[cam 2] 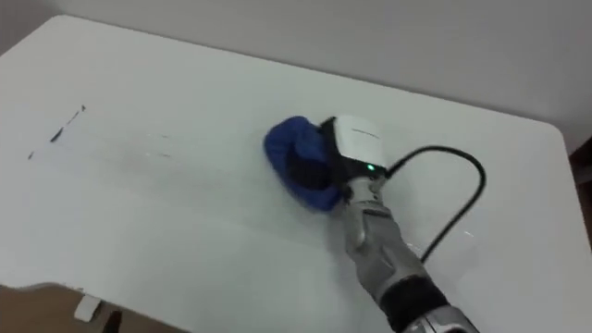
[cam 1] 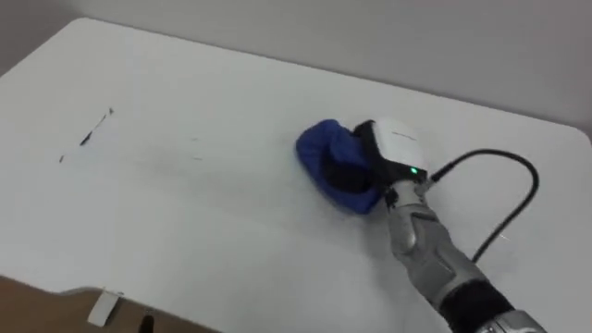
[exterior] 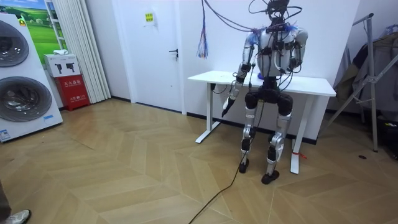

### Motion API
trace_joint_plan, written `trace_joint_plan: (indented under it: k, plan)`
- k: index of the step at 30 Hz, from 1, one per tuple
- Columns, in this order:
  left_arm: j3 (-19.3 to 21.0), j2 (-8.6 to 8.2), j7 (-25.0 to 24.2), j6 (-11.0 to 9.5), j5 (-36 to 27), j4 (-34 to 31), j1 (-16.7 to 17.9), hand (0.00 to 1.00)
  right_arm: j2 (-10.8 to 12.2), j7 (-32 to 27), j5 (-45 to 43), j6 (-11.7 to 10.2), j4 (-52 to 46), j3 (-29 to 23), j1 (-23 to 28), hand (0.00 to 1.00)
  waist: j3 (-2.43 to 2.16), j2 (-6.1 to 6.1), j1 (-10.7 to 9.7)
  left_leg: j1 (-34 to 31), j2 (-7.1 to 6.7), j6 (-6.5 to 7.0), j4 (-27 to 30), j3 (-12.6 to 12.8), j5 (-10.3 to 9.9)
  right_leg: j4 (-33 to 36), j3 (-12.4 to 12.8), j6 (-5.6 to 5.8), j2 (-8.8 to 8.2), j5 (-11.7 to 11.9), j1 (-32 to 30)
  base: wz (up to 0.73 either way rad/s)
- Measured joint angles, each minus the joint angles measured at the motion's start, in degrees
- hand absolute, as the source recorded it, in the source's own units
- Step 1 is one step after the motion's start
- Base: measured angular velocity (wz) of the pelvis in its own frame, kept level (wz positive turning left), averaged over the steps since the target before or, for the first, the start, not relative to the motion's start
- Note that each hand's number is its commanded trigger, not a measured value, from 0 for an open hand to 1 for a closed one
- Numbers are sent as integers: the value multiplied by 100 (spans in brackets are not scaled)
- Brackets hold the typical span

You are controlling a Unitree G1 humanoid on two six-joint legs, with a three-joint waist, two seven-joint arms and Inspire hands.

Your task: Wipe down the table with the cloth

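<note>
Right hand (cam 1: 398, 143), fingers curled into the bunched blue cloth (cam 1: 319, 150), sits right of centre on the white desk (cam 1: 185, 240), while the left hand (exterior: 227, 106) hangs idle beside it; recommended: flat, even pressure and overlapping strokes toward the dark marks (cam 1: 88, 137) near the left edge.

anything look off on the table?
Yes: short dark streaks mark the white table near its left end, well apart from the blue cloth under the right hand. Otherwise nothing stands out.
</note>
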Motion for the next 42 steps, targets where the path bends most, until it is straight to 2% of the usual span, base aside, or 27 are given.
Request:
trace_joint_plan:
  k: [2, 3, 4, 6, 7, 9, 11, 13, 14, 15, 19, 21, 22, 24, 27, 28, 29, 30, 31, 32, 33, 35, 37, 38, 39, 40, 42]
  plan:
    - [-9, 6, -22, 8, 0, -50, 220, 0, -46, -185, 11, -157, 24, -87, 258, 100, 3, 10, -40, 40, -10, 5, -7, -81, 3, -5, -30, 1, -35, 0, 80, 31]
    - [-1, 7, -29, 11, 3, -41, 339, 0, -90, -426, 10, -381, 112, -109, 494, 100, 16, 65, -134, 109, -53, 7, -4, -118, 4, -11, -79, 5, -66, -3, 171, 27]
    - [14, 11, -31, 10, 1, -39, 390, 0, -87, -534, 9, -489, 120, -170, 626, 100, 9, 89, -194, 145, -81, 7, -6, -119, 4, -15, -77, 14, -82, -9, 218, 32]
    - [269, 8, -24, -28, 124, -35, 465, 0, -88, -979, -38, -994, 113, -561, 1224, 100, -8, 79, -509, 240, -166, 7, -21, -59, 4, -99, -49, 65, -157, -40, 412, 34]
    - [352, 8, -25, -40, 194, -32, 486, 0, -88, -1103, -80, -1118, 112, -714, 1378, 100, -11, 80, -581, 270, -179, 7, -41, -36, 4, -104, -43, 82, -173, -51, 442, 17]
    - [841, 62, -13, -115, 493, -63, 494, 0, -187, -1647, -96, -1391, -88, -1198, 2132, 100, -54, 38, -800, 340, -223, 8, -81, 35, 5, -87, -4, 119, -226, -71, 483, -4]
    - [1007, 200, 90, -184, 604, -61, 484, 0, -392, -2080, 21, -1532, -103, -1439, 2609, 100, -114, -12, -979, 350, -276, 15, -81, 51, 0, -96, -1, 156, -265, -85, 505, -10]
    - [1077, 255, 175, -286, 649, -52, 454, 0, -531, -2327, 150, -1593, -28, -1851, 2951, 100, -129, 26, -1126, 424, -282, 89, -89, 89, -45, -96, 2, 183, -268, -72, 572, -7]
    - [1139, 246, 199, -311, 637, -54, 425, 0, -611, -2404, 299, -1604, 38, -2124, 3107, 100, -165, 78, -1183, 427, -255, 223, -84, 80, -127, -90, 2, 206, -250, -86, 592, -10]
    - [1124, 243, 205, -307, 629, -56, 402, 0, -689, -2408, 369, -1603, 144, -2327, 3129, 100, -178, 94, -1261, 414, -269, 264, -67, 73, -159, -85, 20, 235, -268, -101, 592, -13]
    - [920, 223, 202, -305, 546, -303, 274, 0, -763, -2309, 744, -1502, 432, -2364, 2890, 100, -185, 107, -1264, 406, -280, 287, -45, 145, -150, -80, 81, 260, -291, -73, 561, -14]
    - [782, 151, 208, -312, 437, -335, 257, 0, -708, -2147, 906, -1313, 464, -2268, 2645, 100, -186, 123, -1236, 414, -282, 290, -39, 178, -129, -81, 154, 257, -289, -71, 547, -21]
    - [695, 106, 204, -307, 374, -238, 143, 0, -639, -2047, 919, -1129, 479, -2222, 2477, 100, -186, 129, -1205, 413, -280, 289, -37, 177, -115, -79, 175, 240, -274, -61, 512, -46]
    - [550, -3, 200, -269, 294, -166, 111, 0, -457, -1670, 917, -510, 258, -1923, 1991, 100, -175, 159, -962, 366, -250, 293, -39, 108, -95, -61, 324, 113, -165, 42, 342, -84]
    - [220, -28, 173, -195, 275, 51, -30, 0, -343, -1046, 727, 58, -29, -1112, 1284, 100, -167, 152, -703, 277, -182, 247, -38, 28, -56, -65, 307, 0, -44, 122, 175, -44]
    - [148, -27, 174, -180, 242, 49, -50, 0, -329, -934, 631, 101, -77, -936, 1123, 100, -164, 148, -678, 244, -171, 229, -37, 6, -46, -58, 297, -1, -32, 121, 146, 7]
    - [-8, -19, 171, -152, 175, 49, -121, 0, -298, -740, 473, 130, -148, -668, 770, 100, -135, 142, -622, 181, -160, 196, -36, -46, -26, -57, 234, -12, -15, 115, 96, 21]
    - [-80, -22, 154, -139, 177, 43, -130, 0, -187, -579, 418, 114, -189, -492, 457, 100, -85, 125, -574, 134, -152, 174, -42, -84, 0, -56, 173, -26, 1, 106, 46, 23]
    - [-94, -22, 149, -139, 180, 26, -128, 0, -152, -509, 389, 94, -222, -438, 343, 100, -64, 124, -503, 122, -138, 166, -42, -106, 8, -61, 163, -28, 14, 106, 28, 24]
    - [-90, -16, 146, -138, 175, 5, -105, 0, -145, -438, 366, 0, -281, -380, 224, 100, -18, 113, -353, 106, -115, 152, -52, -137, 17, -92, 143, -32, 36, 108, 16, 32]
    - [-75, -5, 151, -124, 169, -6, -11, 0, -145, -399, 354, -63, -292, -344, 224, 100, -15, 115, -287, 106, -111, 151, -65, -175, 23, -91, 87, -31, 40, 108, 32, 34]
    - [-59, 5, 155, -65, 108, -82, 252, 0, -180, -374, 205, -149, -224, -315, 371, 100, -28, 103, -308, 126, -129, 159, -58, -253, 22, -91, 13, -31, 29, 108, 73, 39]
    - [23, -11, 101, -3, 113, -84, 376, 0, -256, -444, 27, -314, -82, -546, 819, 100, -40, 76, -426, 100, -159, 179, -66, -235, 32, -74, -5, -23, -13, 103, 105, 49]
    - [88, -11, 91, -21, 113, -12, 435, 0, -260, -740, 96, -618, -116, -797, 1217, 100, -43, 84, -538, 140, -204, 200, -70, -154, 44, -41, 10, 28, -74, 68, 159, 31]
    - [206, 3, 92, -22, 115, 0, 526, 0, -266, -1022, 103, -905, -50, -955, 1500, 100, -40, 103, -659, 201, -233, 201, -51, 22, 45, 51, 10, 85, -166, 17, 184, 16]
    - [300, 4, 96, -22, 119, -2, 555, 0, -267, -1168, 126, -1038, -8, -1043, 1629, 100, -56, 75, -726, 242, -251, 202, -47, 112, 44, 162, 10, 96, -201, -18, 185, 5]
    - [679, 78, 113, -50, 140, 5, 502, 0, -357, -1603, 164, -1317, -2, -1627, 2244, 100, -38, 130, -1098, 406, -270, 274, -34, 464, -1, 838, -24, 186, -453, -159, 104, 16]
